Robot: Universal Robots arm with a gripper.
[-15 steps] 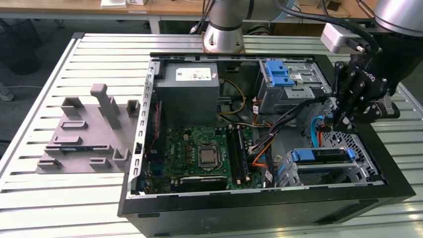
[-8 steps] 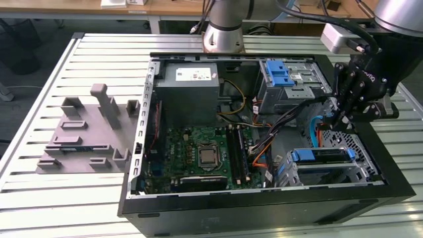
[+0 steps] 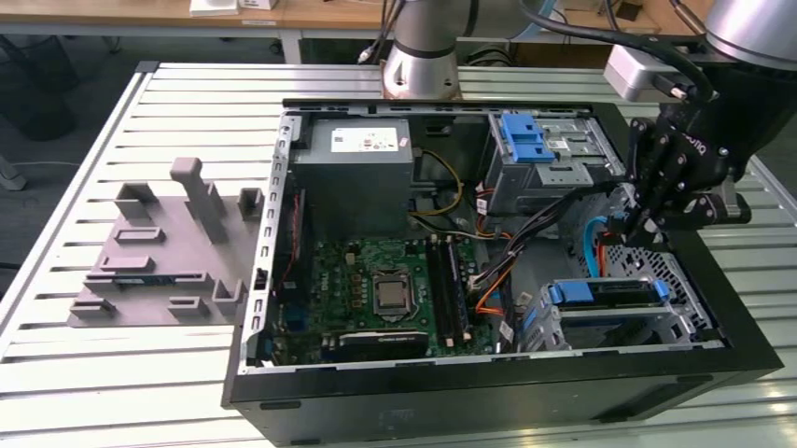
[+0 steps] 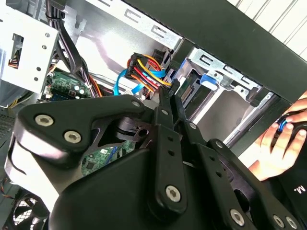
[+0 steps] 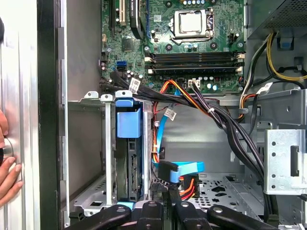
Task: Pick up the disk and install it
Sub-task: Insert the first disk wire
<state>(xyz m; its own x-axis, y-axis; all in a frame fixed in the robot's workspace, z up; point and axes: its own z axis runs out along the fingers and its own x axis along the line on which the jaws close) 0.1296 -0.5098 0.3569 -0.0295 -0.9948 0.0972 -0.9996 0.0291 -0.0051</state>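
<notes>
Gripper (image 3: 648, 224) hangs inside open computer case (image 3: 498, 392), above cage floor near case's edge on exterior view's right; fingers pressed together, holding nothing. Disk (image 3: 607, 293) sits seated in lower drive cage (image 3: 678, 322), blue handle facing up; in first wrist view disk (image 5: 128, 158) stands in its slot just beside fingertips (image 5: 169, 194). Blue cable (image 5: 184, 168) lies near gripper. Person's hand (image 4: 278, 143) holds black device beyond case's edge.

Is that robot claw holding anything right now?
No. The end effector is shut with nothing between its fingers, just above the bundle of cables. The disk already sits in its bay inside the computer case.
</notes>
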